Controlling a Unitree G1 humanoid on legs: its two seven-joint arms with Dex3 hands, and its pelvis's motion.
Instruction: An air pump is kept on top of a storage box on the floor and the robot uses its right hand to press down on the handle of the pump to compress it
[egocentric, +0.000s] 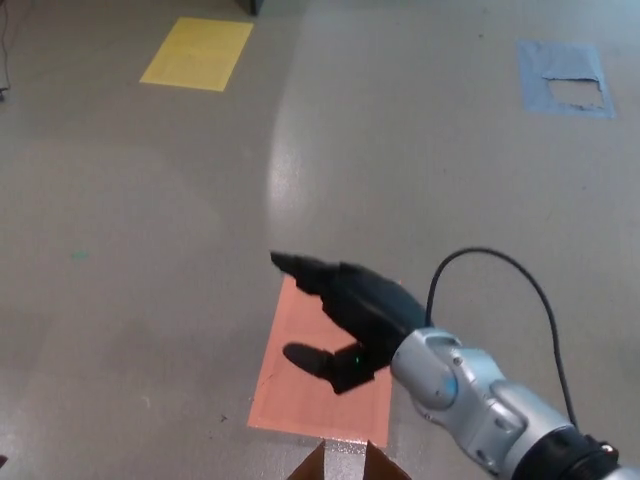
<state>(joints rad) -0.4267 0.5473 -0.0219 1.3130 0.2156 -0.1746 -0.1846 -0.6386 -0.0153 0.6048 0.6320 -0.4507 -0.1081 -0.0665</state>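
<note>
No pump in view; right hand (352, 318) hovers empty above the orange sheet, fingers spread; handle likely rigid, sprung: press squarely on top

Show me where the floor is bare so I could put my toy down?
Lots of bare grey floor lies between the yellow sheet and the orange sheet. More lies between the blue sheet and the black cable. It is crowded low in the middle, where the right hand, open, hovers over the orange sheet.

Robot hand (345, 320) above floor sheet (305, 400); others behind.
</note>
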